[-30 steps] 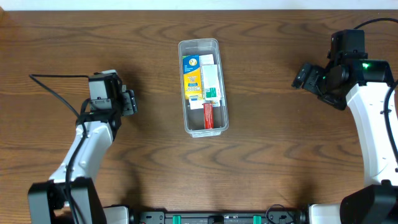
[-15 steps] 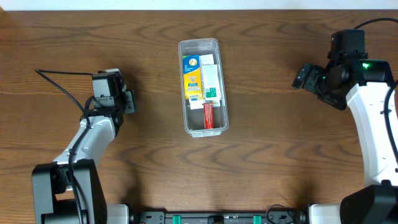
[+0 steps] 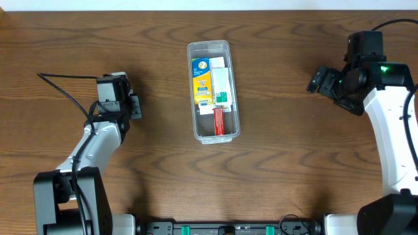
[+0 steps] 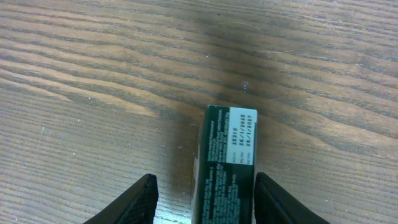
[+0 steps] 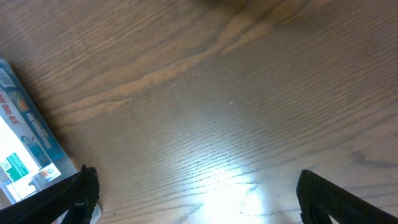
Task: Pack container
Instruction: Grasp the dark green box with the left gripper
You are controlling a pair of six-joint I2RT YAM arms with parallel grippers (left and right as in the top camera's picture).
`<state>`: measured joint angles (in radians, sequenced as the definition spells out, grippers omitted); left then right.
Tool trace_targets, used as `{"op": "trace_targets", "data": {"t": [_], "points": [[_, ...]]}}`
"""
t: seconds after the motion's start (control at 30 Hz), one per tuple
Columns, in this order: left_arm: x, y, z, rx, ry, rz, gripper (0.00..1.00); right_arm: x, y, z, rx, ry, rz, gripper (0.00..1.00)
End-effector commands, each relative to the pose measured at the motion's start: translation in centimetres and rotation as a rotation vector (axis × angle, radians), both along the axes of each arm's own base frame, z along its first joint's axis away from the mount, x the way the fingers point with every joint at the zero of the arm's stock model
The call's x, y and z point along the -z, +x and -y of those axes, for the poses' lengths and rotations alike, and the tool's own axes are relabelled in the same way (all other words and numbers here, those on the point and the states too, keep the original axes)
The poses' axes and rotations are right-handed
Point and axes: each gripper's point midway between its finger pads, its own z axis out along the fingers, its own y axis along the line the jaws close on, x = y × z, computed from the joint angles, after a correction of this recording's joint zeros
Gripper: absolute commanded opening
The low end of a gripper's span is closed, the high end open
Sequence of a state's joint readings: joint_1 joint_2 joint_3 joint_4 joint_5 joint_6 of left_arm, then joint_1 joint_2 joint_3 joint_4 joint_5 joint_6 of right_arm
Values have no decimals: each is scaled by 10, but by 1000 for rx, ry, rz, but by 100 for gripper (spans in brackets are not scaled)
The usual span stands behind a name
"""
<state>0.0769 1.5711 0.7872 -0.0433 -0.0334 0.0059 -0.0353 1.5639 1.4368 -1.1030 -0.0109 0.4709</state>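
Observation:
The clear container (image 3: 196, 127) stands at the table's centre. It holds a yellow box (image 3: 202, 83), a white and green box (image 3: 222, 83) and a small red box (image 3: 219, 121). My left gripper (image 3: 134, 106) is far to its left, low over the table. In the left wrist view the left gripper (image 4: 208, 202) is open around a dark green box (image 4: 225, 155) lying on the wood; the box is close to the right finger, with a gap at the left finger. My right gripper (image 3: 317, 79) is open wide and empty, to the container's right, and it also shows in the right wrist view (image 5: 199, 199).
A blue and white box (image 5: 22, 146) lies at the left edge of the right wrist view. A black cable (image 3: 62, 88) runs left of the left arm. The table is dark wood, with its far edge at the top.
The left arm shifted a little to the right and its base swung in between one second and half a second ago. It has been still since. The right arm and container have not moved.

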Motion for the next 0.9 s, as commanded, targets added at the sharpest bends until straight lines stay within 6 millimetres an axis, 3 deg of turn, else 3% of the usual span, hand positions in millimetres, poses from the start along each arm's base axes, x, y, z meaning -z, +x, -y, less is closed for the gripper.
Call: {"op": "trace_targets", "data": {"t": [0.0,0.23,0.37,0.47,0.63,0.87], "points": [[-3,7,-1,15,13,6,51,-4,0,2,13,3,10,99],[11,5,-1,15,10,-30,50,-4,0,2,13,3,10,99],[13,6,-1,16,10,-33,43,-4,0,2,13,3,10,99],[7,8,-1,16,12,-11,42,-4,0,2,13,3,10,99],[-9,12,-1,21,21,33,25,-4,0,2,13,3,10,99],[-37,7,9,45,23,81,24,-4,0,2,13,3,10,99]]}}
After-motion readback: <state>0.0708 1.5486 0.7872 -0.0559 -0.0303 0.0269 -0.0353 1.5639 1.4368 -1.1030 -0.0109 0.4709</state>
